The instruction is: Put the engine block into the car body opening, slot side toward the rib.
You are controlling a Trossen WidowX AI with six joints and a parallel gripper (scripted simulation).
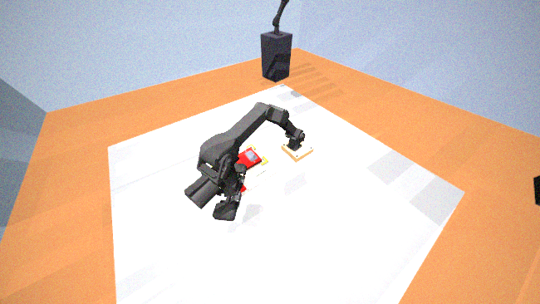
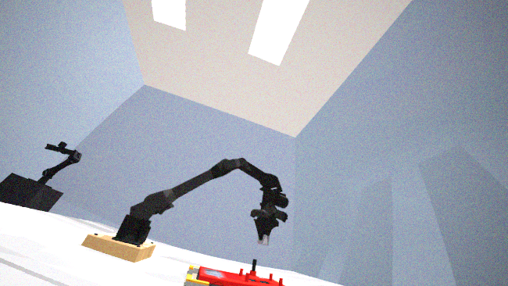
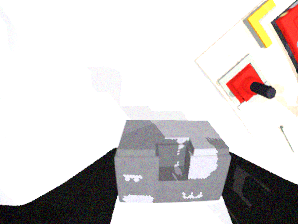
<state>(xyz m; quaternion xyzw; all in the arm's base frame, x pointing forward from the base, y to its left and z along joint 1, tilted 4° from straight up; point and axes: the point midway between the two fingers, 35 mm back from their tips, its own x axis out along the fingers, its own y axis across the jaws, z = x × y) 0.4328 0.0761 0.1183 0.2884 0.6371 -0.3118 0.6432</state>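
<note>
My gripper (image 2: 262, 234) (image 3: 168, 155) is shut on the grey engine block (image 2: 266, 240) (image 3: 137, 167), one finger on each side. In the wrist view the block's square notch faces the camera. In the exterior view the block hangs in the air, above the level of the car body. The red car body (image 1: 249, 156) (image 2: 230, 274) is partly behind the arm in the top view and cut off at the bottom of the exterior view; only a red corner of it (image 3: 289, 31) shows in the wrist view. Its opening and rib cannot be made out.
A red square piece (image 3: 243, 82) with an upright black peg (image 2: 254, 265) (image 3: 262, 90) stands near the car body. Yellow corner brackets (image 1: 265, 160) (image 2: 197, 279) (image 3: 260, 22) flank the body. The arm's wooden base (image 1: 297, 157) (image 2: 113, 248) is on the white surface.
</note>
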